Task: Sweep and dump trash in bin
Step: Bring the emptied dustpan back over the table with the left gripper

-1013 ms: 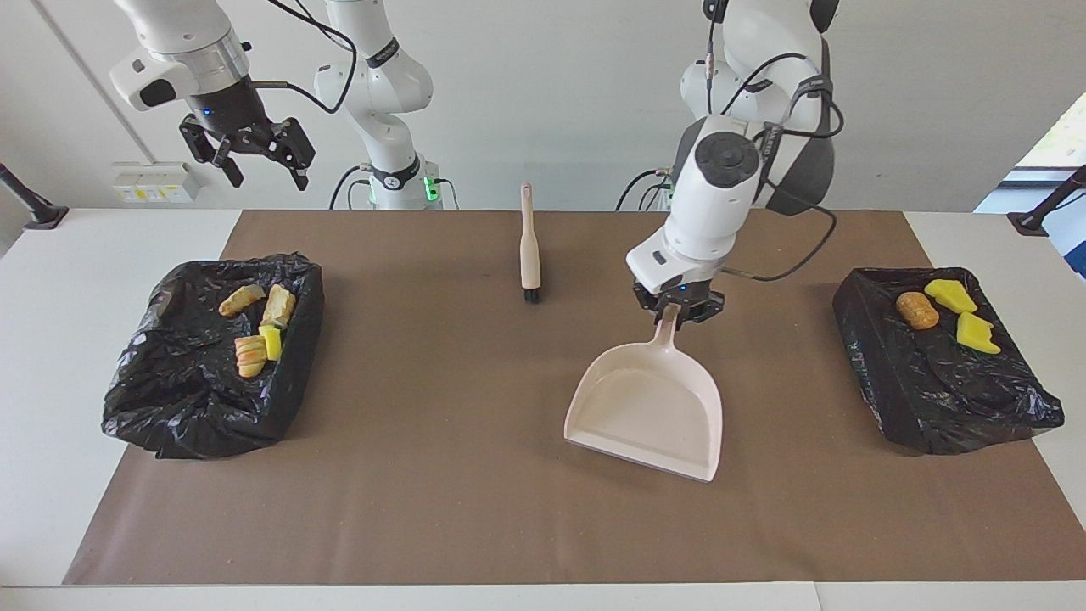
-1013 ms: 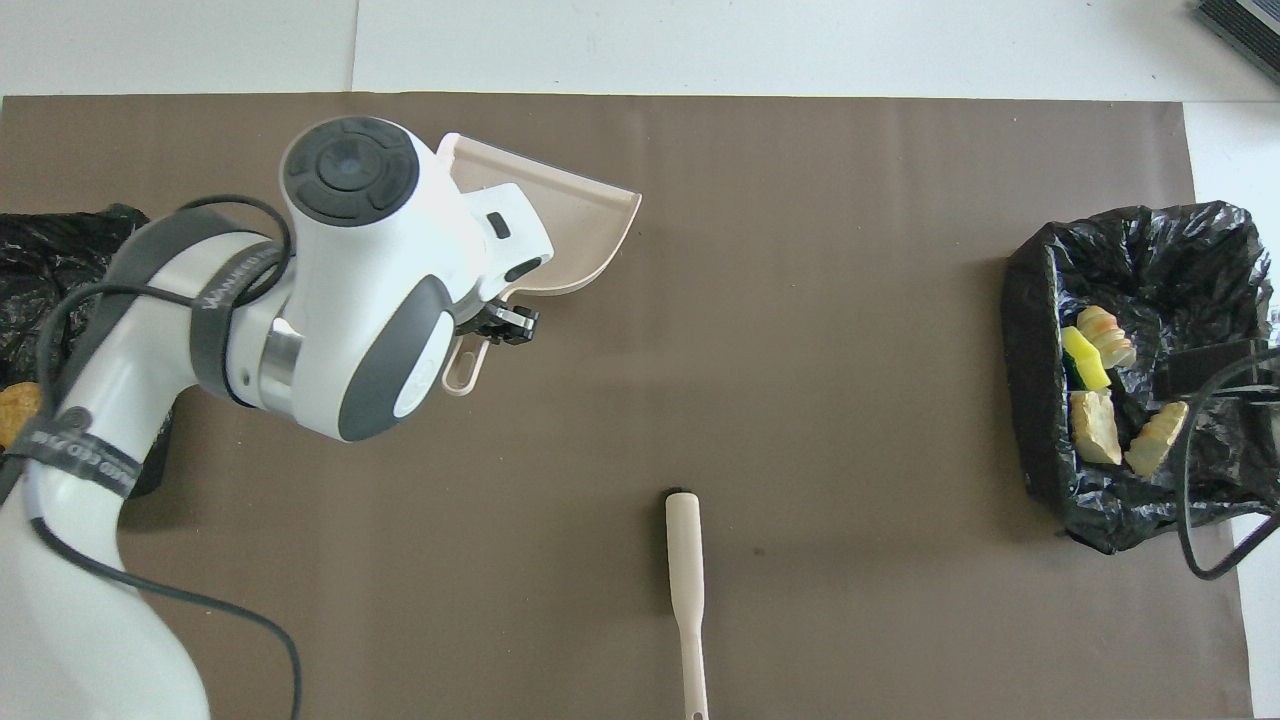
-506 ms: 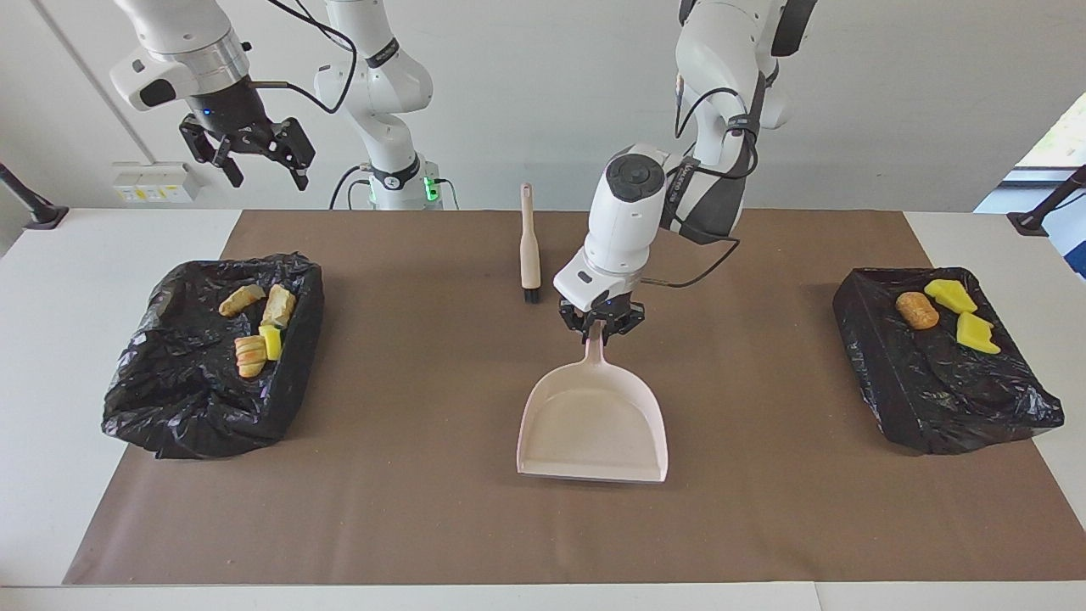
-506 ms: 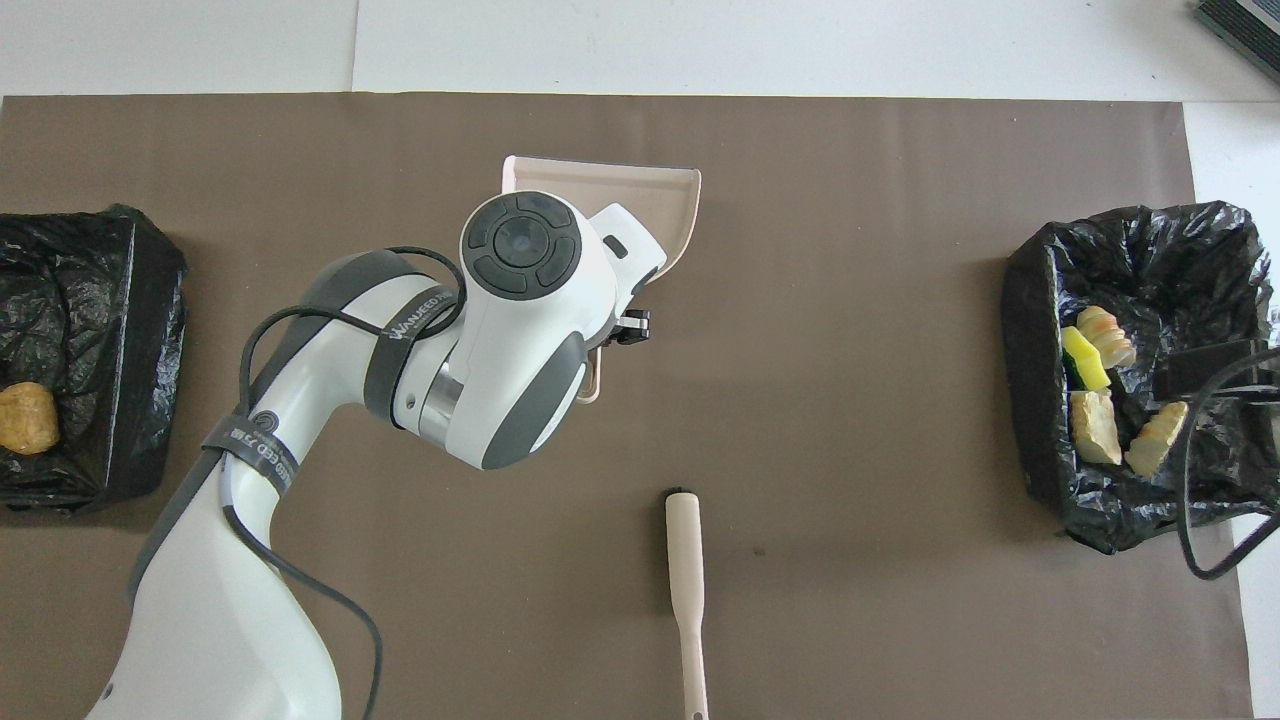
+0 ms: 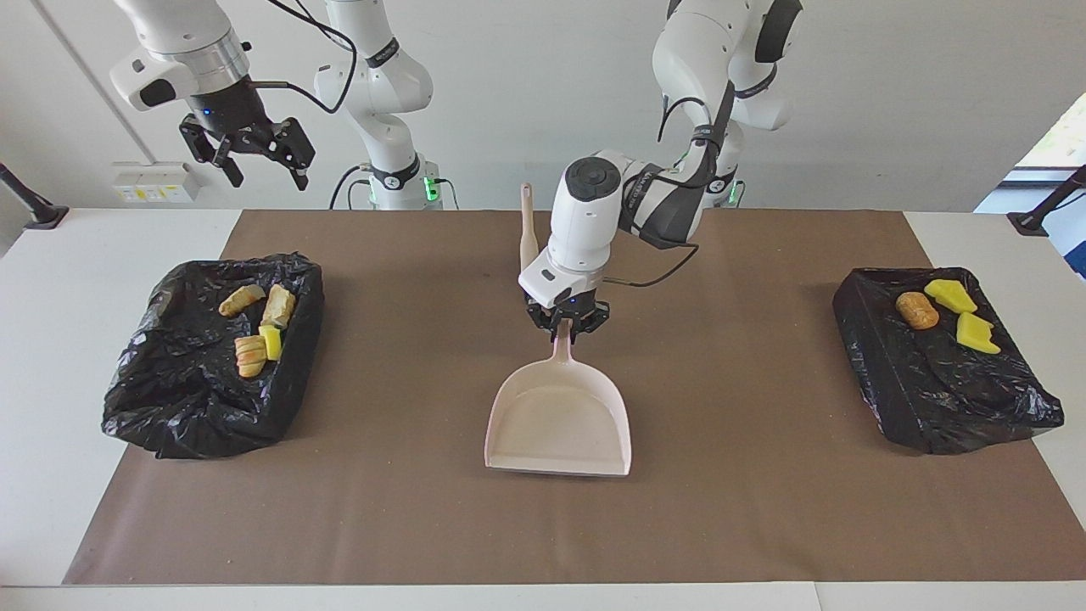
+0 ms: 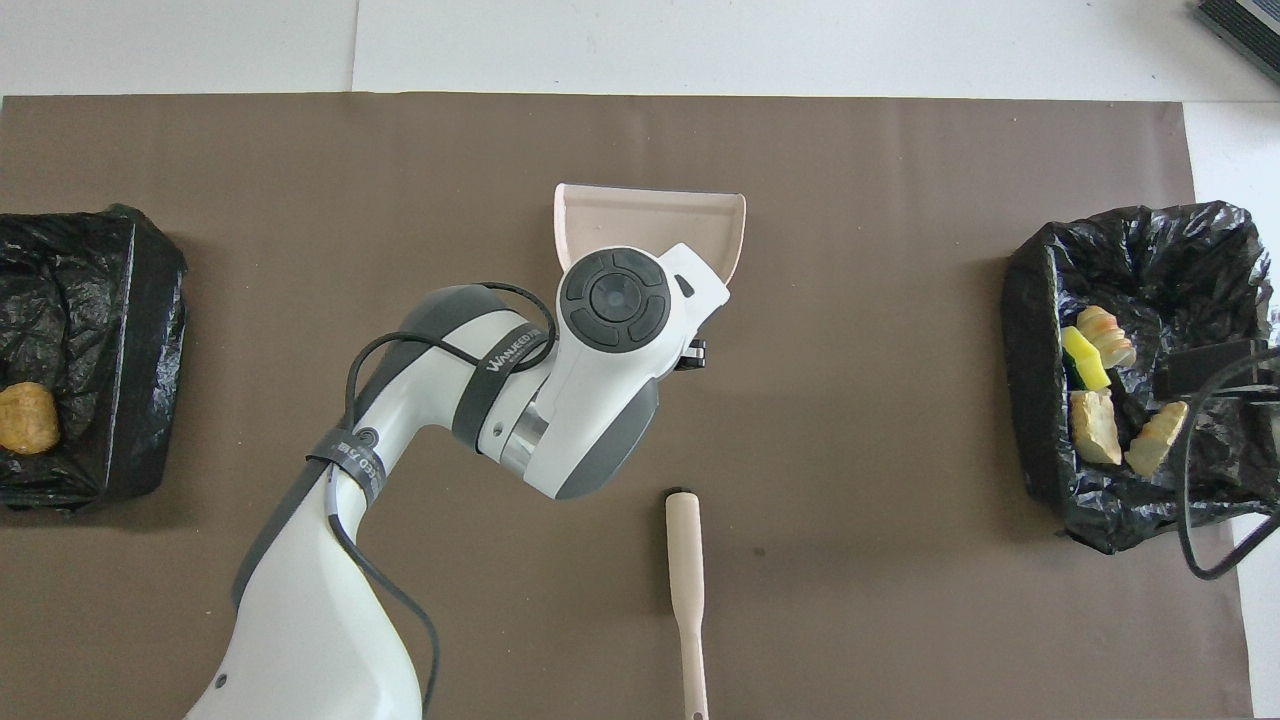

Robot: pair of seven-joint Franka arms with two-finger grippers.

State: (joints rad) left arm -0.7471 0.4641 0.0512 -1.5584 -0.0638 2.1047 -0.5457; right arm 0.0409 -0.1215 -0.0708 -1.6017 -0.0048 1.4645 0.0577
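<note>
My left gripper [image 5: 567, 326] is shut on the handle of the beige dustpan [image 5: 560, 420], which lies low over the middle of the brown mat, its mouth pointing away from the robots. The pan looks empty and also shows in the overhead view [image 6: 650, 215]. The trash lies in two black-lined bins. Orange striped chunks [image 5: 250, 355], a yellow wedge [image 5: 271, 341] and a pale lump [image 5: 278, 305] lie in the bin at the right arm's end [image 5: 195, 407]. A brown cylinder [image 5: 917, 310] and yellow wedges [image 5: 950, 295] lie in the bin at the left arm's end [image 5: 942, 399]. My right gripper [image 5: 270, 180] waits open, raised above its bin.
The beige brush [image 6: 685, 580] lies on the mat nearer to the robots than the dustpan, bristles toward the pan. In the facing view my left arm partly hides the brush [image 5: 528, 238]. The brown mat [image 5: 407, 509] covers most of the white table.
My left arm has carried the dustpan sideways from near the left arm's end toward the middle of the mat and turned it square. The right arm has not moved.
</note>
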